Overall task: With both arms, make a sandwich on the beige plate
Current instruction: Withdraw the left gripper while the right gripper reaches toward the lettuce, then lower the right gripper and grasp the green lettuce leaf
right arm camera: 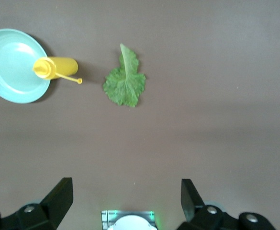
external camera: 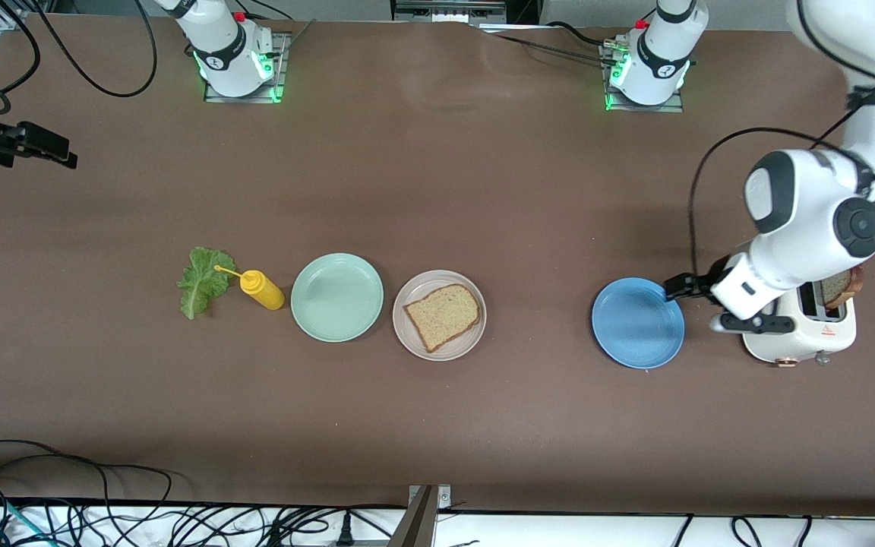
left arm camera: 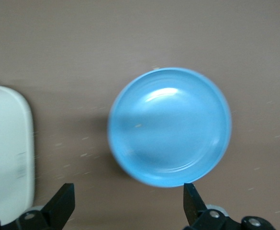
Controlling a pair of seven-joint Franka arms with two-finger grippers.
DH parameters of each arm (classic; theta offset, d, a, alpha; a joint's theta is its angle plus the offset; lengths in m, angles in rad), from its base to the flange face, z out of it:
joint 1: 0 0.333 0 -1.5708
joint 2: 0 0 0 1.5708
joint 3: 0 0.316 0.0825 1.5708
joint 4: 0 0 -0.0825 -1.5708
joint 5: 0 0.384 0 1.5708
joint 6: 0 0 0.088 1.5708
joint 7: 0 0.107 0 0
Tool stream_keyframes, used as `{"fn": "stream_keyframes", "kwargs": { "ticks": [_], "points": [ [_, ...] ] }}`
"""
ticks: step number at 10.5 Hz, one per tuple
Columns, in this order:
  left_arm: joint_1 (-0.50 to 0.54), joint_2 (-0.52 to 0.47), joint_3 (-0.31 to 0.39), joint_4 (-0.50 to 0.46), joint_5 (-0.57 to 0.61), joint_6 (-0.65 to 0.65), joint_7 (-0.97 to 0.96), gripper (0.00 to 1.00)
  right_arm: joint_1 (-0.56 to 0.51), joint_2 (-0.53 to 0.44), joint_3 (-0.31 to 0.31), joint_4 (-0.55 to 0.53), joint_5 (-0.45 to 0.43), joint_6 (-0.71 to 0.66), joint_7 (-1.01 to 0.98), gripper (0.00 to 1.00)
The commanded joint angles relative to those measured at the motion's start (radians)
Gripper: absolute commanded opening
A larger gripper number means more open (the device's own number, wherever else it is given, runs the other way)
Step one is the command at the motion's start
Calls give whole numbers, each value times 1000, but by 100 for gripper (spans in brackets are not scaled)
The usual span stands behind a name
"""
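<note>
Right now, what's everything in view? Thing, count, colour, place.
beige plate: 1, pale beige, mid-table, between the mint-green and blue plates.
bread slice on plate: 1, speckled tan, brown crust, lying on the beige plate.
mint-green plate: 1, mint green, beside the beige plate, toward the right arm's end.
mustard bottle: 1, yellow, standing upright between the mint-green plate and the lettuce.
lettuce leaf: 1, green, flat on the table beside the bottle.
blue plate: 1, blue, toward the left arm's end, beside the toaster.
toaster: 1, white, at the left arm's end.
bread in toaster: 1, brown, standing in a slot.
left gripper: open, over the blue plate's edge.
right gripper: open, above bare table, moving.
</note>
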Motion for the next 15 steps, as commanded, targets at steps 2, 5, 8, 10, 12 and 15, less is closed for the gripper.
{"fn": "stream_keyframes", "kwargs": {
  "ticks": [2,5,8,10,12,15],
  "points": [
    [19,-128,23,-44,166,-112,16,100,-4,80,-1,12,9,130,7,100],
    [20,-194,37,-27,185,-216,16,100,-11,150,-2,11,11,193,5,100],
    [33,-226,34,47,172,-368,16,100,-11,248,-1,8,14,291,5,100],
    [36,-237,32,93,169,-431,17,100,-8,333,1,-32,14,435,7,100],
    [45,-237,23,139,133,-477,17,100,-7,362,2,-122,17,576,8,100],
    [47,-238,9,215,90,-579,17,100,-7,477,19,-158,116,681,7,100]
  ]
}}
